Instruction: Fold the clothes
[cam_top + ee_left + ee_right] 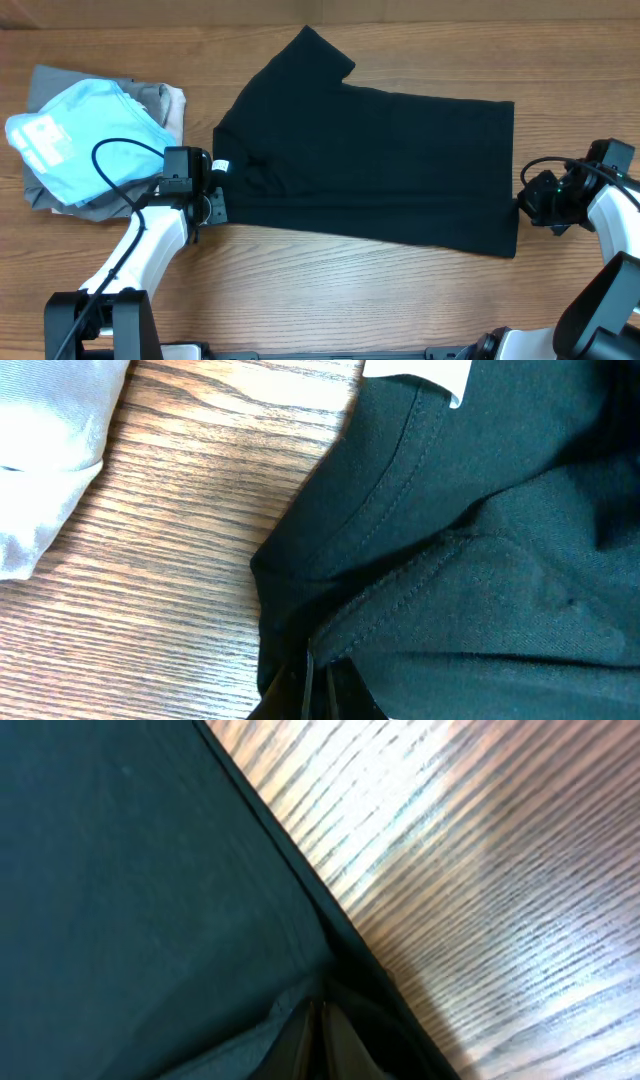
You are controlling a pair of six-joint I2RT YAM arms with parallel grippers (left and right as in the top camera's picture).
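**A:** What are the grippers doing?

**B:** The left gripper [212, 195] is clamped on the neck edge of the plain black short-sleeved soft-fabric T-shirt [380, 160], at the shirt's 8 o'clock. The right gripper [530, 200] pinches the hem corner at 4 o'clock.

**A:** How far along is the fold?

**B:** The shirt lies flat mid-table with one sleeve showing at 11 o'clock. It's probably halved lengthwise, with the crosswise folds still to do.

The T-shirt [380, 165] lies flat in the middle of the table [330, 290], neck to the left, hem to the right. The left gripper [214, 194] is at the neck edge, the right gripper [523, 200] at the hem. A pile of garments [90, 140] lies further left, apart from the T-shirt.
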